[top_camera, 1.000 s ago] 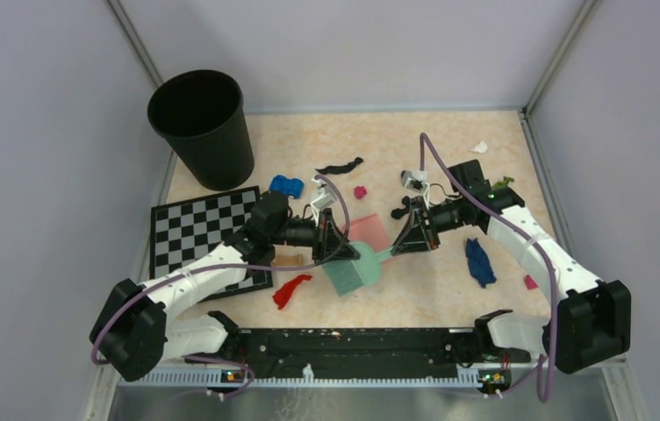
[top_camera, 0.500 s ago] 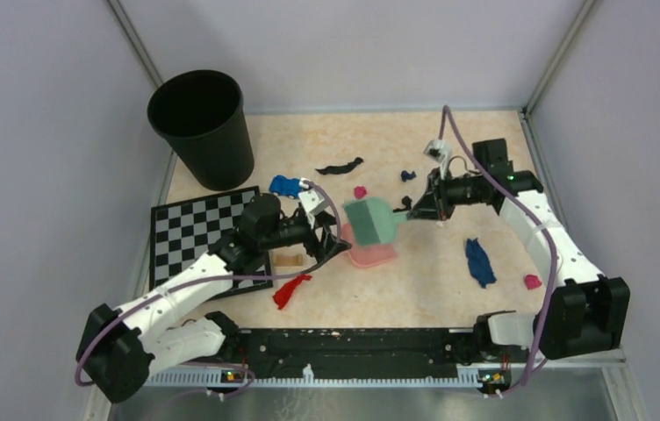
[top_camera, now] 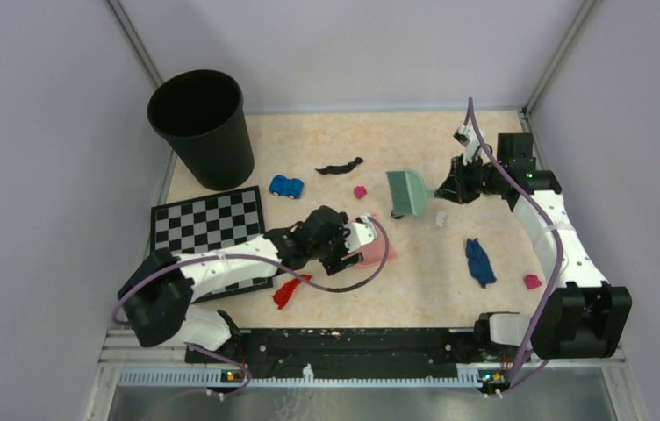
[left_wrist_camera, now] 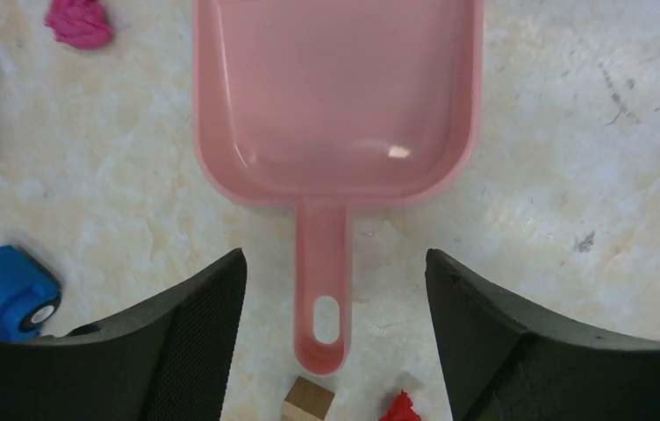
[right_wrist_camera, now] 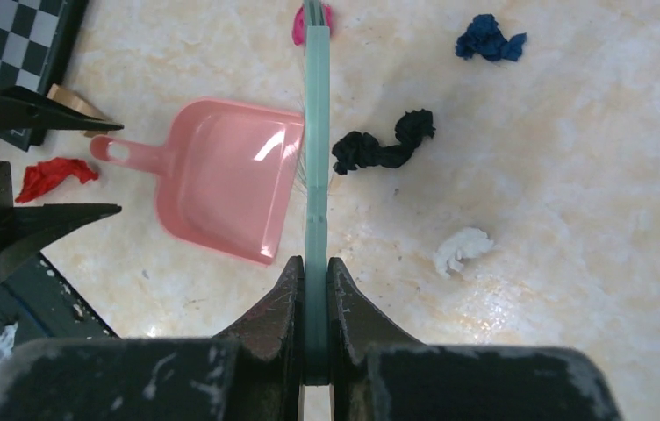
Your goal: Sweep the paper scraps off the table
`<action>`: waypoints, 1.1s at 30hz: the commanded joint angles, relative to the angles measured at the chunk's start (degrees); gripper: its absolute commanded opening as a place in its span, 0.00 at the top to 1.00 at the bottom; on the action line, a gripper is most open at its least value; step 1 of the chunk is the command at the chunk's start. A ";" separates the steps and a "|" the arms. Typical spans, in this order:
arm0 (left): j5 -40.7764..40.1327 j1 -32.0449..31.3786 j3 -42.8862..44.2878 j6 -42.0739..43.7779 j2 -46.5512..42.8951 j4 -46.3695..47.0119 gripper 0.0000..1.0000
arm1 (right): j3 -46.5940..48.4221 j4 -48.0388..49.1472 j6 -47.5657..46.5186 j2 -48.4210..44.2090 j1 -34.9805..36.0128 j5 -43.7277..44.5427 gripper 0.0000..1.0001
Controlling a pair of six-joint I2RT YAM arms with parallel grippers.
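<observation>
The pink dustpan point(left_wrist_camera: 335, 96) lies flat on the table point(top_camera: 414, 289), its handle point(left_wrist_camera: 325, 289) between the open jaws of my left gripper point(left_wrist_camera: 335, 298), untouched. My right gripper point(right_wrist_camera: 316, 272) is shut on the green brush point(top_camera: 410, 191), held up at the far right of the table. Paper scraps lie scattered: black point(top_camera: 340, 167), magenta point(top_camera: 360, 191), white point(top_camera: 441, 217), dark blue point(top_camera: 479, 261), magenta point(top_camera: 532, 281) and red point(top_camera: 290, 291). In the right wrist view a second dark blue scrap point(right_wrist_camera: 489, 39) shows beyond the black scrap point(right_wrist_camera: 383, 145).
A black bin point(top_camera: 202, 127) stands at the far left corner. The chequered board point(top_camera: 208, 232) lies at the left, under my left arm. A blue toy car point(top_camera: 287, 186) sits beside it. A small wooden block point(left_wrist_camera: 309, 402) lies by the dustpan handle's end.
My left gripper opened and came down to the dustpan, which still lies on the table. My right arm carried the brush away to the far right.
</observation>
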 commanded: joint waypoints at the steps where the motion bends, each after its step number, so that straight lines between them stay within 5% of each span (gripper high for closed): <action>1: -7.87 -0.97 2.85 3.32 3.75 -1.79 0.20 | -1.44 4.13 0.40 -3.62 -0.70 1.63 1.00; 13: -8.46 0.24 3.81 2.51 11.66 -2.07 0.29 | -5.19 8.00 1.64 -6.14 -0.80 -1.85 1.00; 30: 5.56 0.68 5.40 -9.13 5.59 -10.72 0.76 | -5.73 6.96 0.77 -7.04 -0.73 -0.62 1.00; 33: 5.71 0.49 4.99 -11.41 3.71 -11.64 0.91 | -4.14 4.54 -0.02 -6.94 -0.72 0.75 1.00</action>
